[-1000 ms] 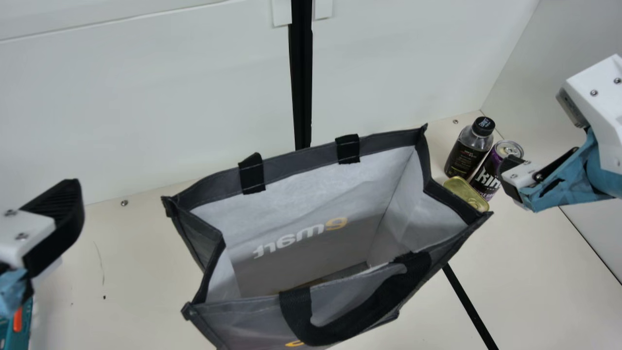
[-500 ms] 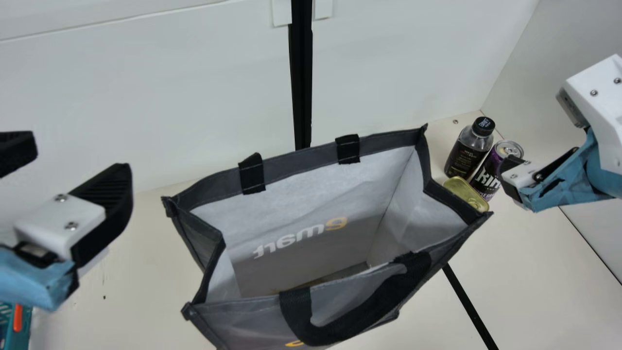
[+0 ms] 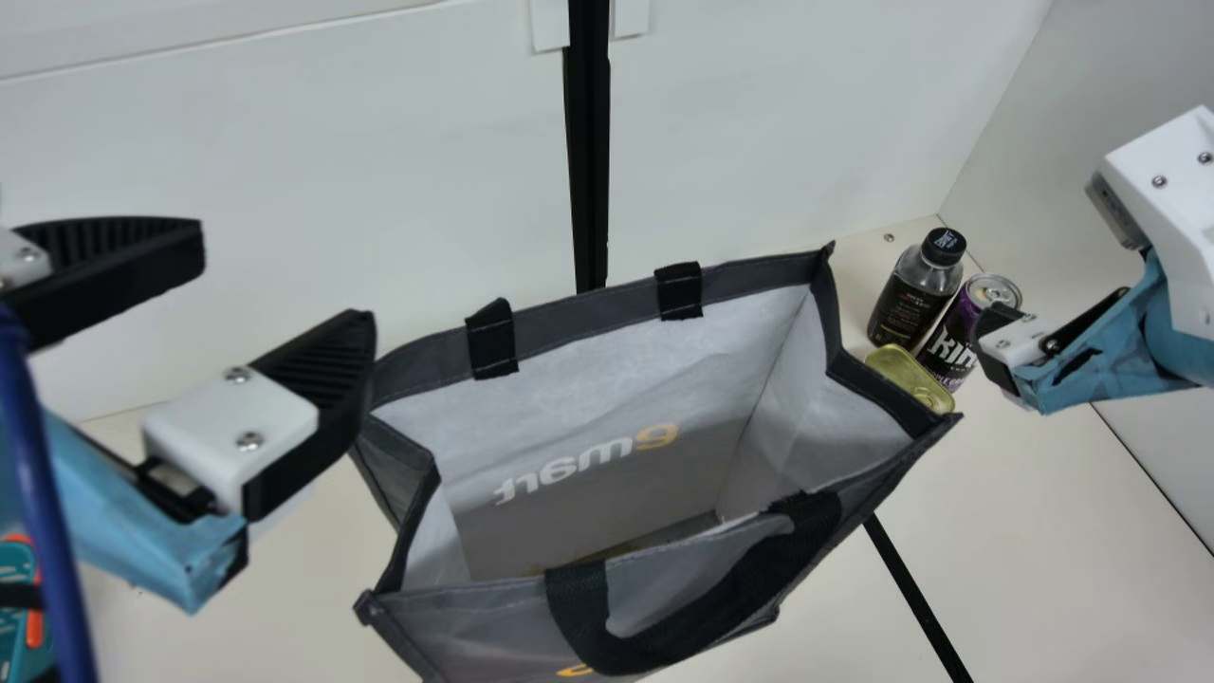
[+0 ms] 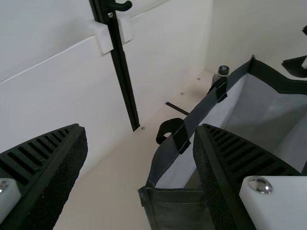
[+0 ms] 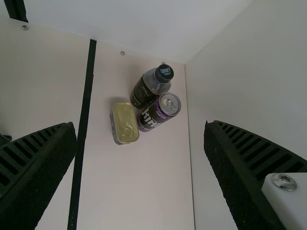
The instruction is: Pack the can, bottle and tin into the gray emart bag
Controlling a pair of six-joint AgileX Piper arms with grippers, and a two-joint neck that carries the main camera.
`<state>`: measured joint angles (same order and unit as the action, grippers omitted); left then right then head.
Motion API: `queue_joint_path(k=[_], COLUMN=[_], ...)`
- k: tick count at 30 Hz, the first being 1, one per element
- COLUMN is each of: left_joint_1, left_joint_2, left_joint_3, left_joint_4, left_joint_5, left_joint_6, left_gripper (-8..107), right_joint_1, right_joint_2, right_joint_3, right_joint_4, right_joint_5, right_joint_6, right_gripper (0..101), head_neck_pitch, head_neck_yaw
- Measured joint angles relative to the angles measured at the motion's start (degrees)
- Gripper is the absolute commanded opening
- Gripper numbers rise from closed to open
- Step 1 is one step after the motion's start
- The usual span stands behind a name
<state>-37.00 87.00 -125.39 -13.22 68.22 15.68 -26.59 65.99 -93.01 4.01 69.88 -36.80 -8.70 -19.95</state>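
The gray bag point(image 3: 607, 493) stands in the middle with its mouth open. My left gripper point(image 3: 289, 270), open and empty, is over the bag's left rear corner; in its wrist view the left gripper point(image 4: 140, 129) has the bag's rim between and behind its fingers. My right gripper point(image 3: 1001, 346) hovers in front of the purple can point(image 3: 960, 323). Beside the can are the dark bottle point(image 3: 915, 289) and the gold-lidded tin point(image 3: 909, 378), partly behind the bag. In the right wrist view the right gripper point(image 5: 140, 129) is open, above the can point(image 5: 159, 112), bottle point(image 5: 151, 86) and tin point(image 5: 124, 123).
A teal and orange object point(image 3: 24, 607) lies at the left edge, partly behind a blue cable point(image 3: 43, 512). White panels point(image 3: 285, 171) rise behind the bag, with a side wall at the right. One bag handle point(image 3: 702, 617) droops over the front.
My left gripper has come in from the left edge, moving right to the bag's left rear corner. The right arm, bag, can, bottle and tin have stayed in place.
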Motion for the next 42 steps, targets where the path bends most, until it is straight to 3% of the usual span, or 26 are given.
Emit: queue_joint_path(k=[5, 13, 42], left_joint_1=[-0.1, -0.89, -2.83], left_joint_2=[2.18, 4.69, 15.08], left_joint_3=[-2.43, -2.19, -6.98], left_joint_4=[-3.34, -7.29, -9.61], left_joint_5=[1.66, 1.66, 1.66], left_joint_6=[3.16, 8.22, 15.67], left_gripper=[90, 90, 90], right_joint_1=[0.0, 0.0, 0.0], right_joint_2=[0.0, 0.0, 0.0], right_joint_3=[0.0, 0.0, 0.0], right_joint_4=[0.0, 0.0, 0.0], right_joint_5=[0.0, 0.0, 0.0], right_joint_6=[0.0, 0.0, 0.0], right_gripper=[91, 91, 91], head_neck_pitch=[0.0, 0.0, 0.0], head_neck_yaw=[0.0, 0.09, 0.0])
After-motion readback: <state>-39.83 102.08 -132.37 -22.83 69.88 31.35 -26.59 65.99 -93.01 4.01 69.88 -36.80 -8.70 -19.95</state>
